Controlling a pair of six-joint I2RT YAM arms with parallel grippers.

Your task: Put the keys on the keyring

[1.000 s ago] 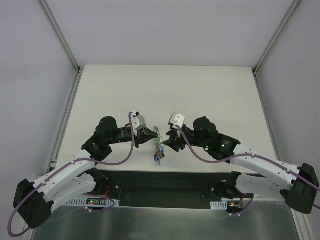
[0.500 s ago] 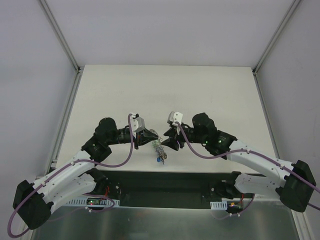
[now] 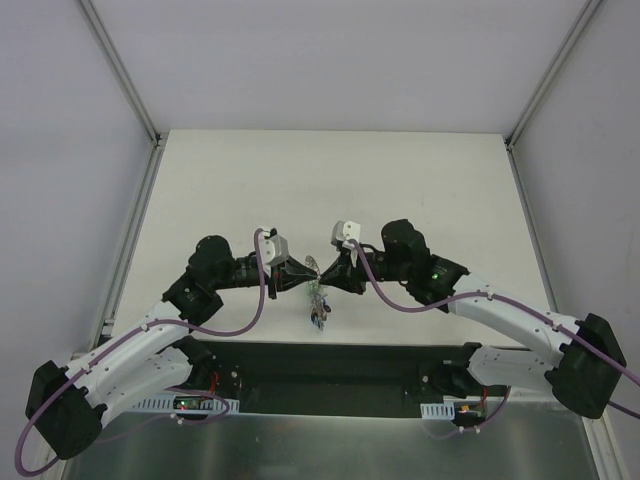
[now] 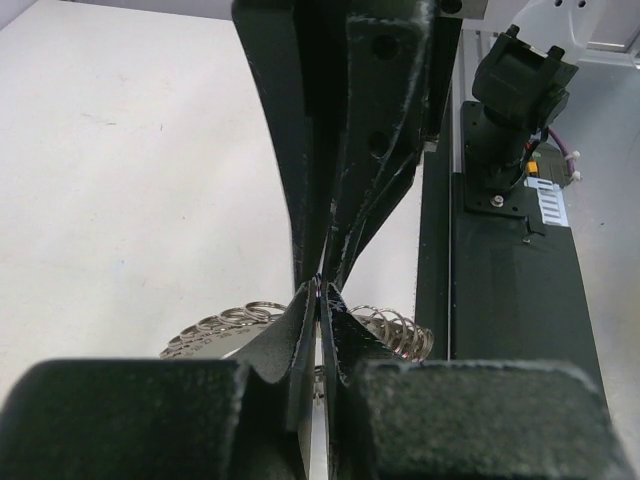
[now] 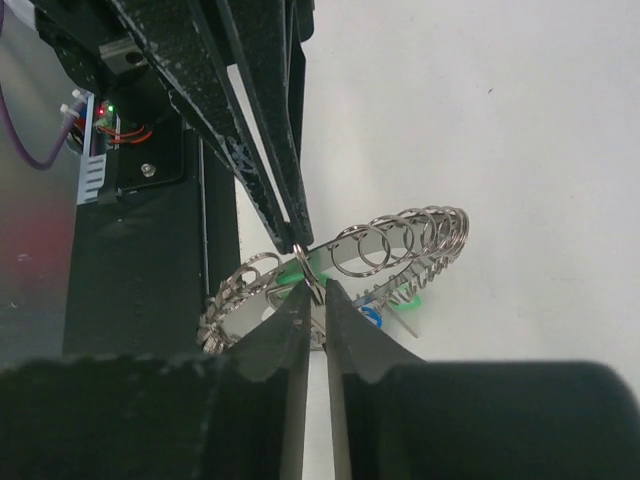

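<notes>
The keyring (image 3: 316,291) hangs between my two grippers above the table, with coloured keys (image 3: 318,316) dangling below it. It is a flat grey band fringed with small wire rings (image 5: 400,243). My left gripper (image 3: 306,272) is shut on a small ring at the band's rim, and its tips meet the right gripper's tips (image 4: 320,288). My right gripper (image 3: 326,276) is shut on the lower part of the same small ring (image 5: 314,285). Green key heads (image 5: 408,298) and a blue key head (image 5: 371,316) show under the band. The band also shows in the left wrist view (image 4: 215,325).
The cream table (image 3: 400,190) stretches behind the grippers. A black base plate (image 3: 330,370) with both arm mounts lies along the near edge. Grey walls with metal rails (image 3: 125,85) close in the left and right sides.
My right gripper has moved left until its tips meet the left gripper's tips at the keyring. The left gripper has stayed almost still. The keyring hangs in about the same place.
</notes>
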